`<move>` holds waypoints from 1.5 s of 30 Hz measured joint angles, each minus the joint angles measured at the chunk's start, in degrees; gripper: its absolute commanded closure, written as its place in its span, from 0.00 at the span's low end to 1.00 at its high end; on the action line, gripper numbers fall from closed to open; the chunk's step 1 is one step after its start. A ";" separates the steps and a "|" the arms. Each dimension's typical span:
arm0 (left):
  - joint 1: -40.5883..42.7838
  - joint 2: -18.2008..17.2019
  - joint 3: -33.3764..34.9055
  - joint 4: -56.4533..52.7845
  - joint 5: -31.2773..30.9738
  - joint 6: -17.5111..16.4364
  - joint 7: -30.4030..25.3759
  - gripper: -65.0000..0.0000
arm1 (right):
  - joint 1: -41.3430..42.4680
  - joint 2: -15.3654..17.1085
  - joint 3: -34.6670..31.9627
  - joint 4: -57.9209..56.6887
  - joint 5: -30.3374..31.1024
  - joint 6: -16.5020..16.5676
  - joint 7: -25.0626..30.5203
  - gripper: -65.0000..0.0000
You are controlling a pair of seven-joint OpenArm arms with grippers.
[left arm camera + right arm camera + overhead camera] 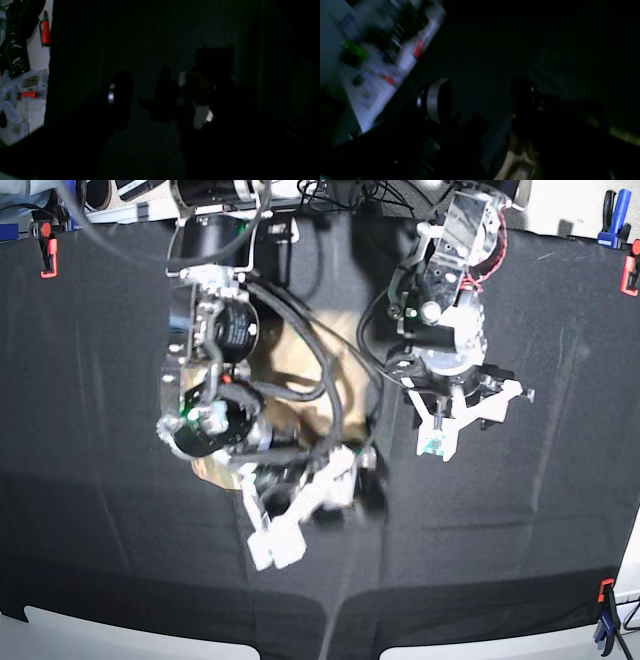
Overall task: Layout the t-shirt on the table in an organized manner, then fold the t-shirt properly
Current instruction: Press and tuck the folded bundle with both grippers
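The t-shirt point(340, 375) is a bunched tan and brown camouflage heap near the table's back middle, largely hidden under the arms. In the right wrist view a tan strip of the t-shirt point(517, 160) shows low in the frame. My right gripper point(305, 515) is blurred, just in front of the heap, and its jaws stand apart with nothing between them point(480, 102). My left gripper point(462, 420) hangs open to the right of the shirt, over the bare black table point(560, 510). In the dark left wrist view, only black cloth shows between the left gripper's point(160, 100) fingers.
Red clamps point(45, 255) point(630, 275) and blue clamps point(605, 630) pin the cloth at the table's edges. Thick black cables point(310, 370) loop over the shirt. Off the table's edge lie plastic boxes point(27, 85) and a red-handled tool point(45, 30).
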 measured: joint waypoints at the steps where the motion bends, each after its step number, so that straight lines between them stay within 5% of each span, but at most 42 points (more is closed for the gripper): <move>1: 0.00 0.02 0.00 0.00 0.00 0.00 0.13 0.51 | 0.57 0.02 0.00 0.00 0.17 0.00 0.31 0.43; 6: 0.00 -0.66 0.02 0.00 -1.03 -0.37 0.28 0.51 | 5.62 0.00 0.00 0.00 -6.51 0.02 -3.21 0.43; 9: 0.02 -1.60 -0.07 0.33 -6.60 -4.15 0.24 0.51 | 7.74 0.00 0.00 0.00 -17.90 1.53 -2.86 0.43; 13: 0.00 -1.40 0.07 2.10 -25.46 -14.19 -1.09 0.51 | 8.22 1.20 -0.04 -1.81 -22.03 0.46 1.20 0.43; 19: -0.02 -1.40 0.22 2.23 -56.24 -31.54 -7.78 0.51 | 9.01 9.92 -0.02 -14.29 -26.56 -2.16 5.84 0.43; 23: -0.02 -1.38 0.28 2.23 -66.49 -34.71 -8.13 0.51 | 12.17 13.64 1.70 -25.00 -25.77 -2.34 7.72 0.43; 33: 0.72 -1.51 7.04 -8.94 -62.42 -35.56 -12.63 0.51 | 18.88 15.10 7.52 -48.00 -21.75 -0.74 8.57 0.43; 39: 0.28 0.22 7.15 -15.56 -51.78 -35.85 -15.04 0.51 | 18.10 15.54 7.48 -48.52 -21.03 3.21 5.33 0.43; 43: -2.40 0.70 7.43 -15.69 -45.00 -25.09 -15.04 0.51 | 17.64 17.62 7.45 -48.26 -15.54 6.47 1.86 0.43; 45: -4.13 0.46 7.34 -15.72 -41.72 -22.47 -14.36 0.51 | 17.53 18.86 7.48 -48.26 -12.48 7.61 -0.22 0.43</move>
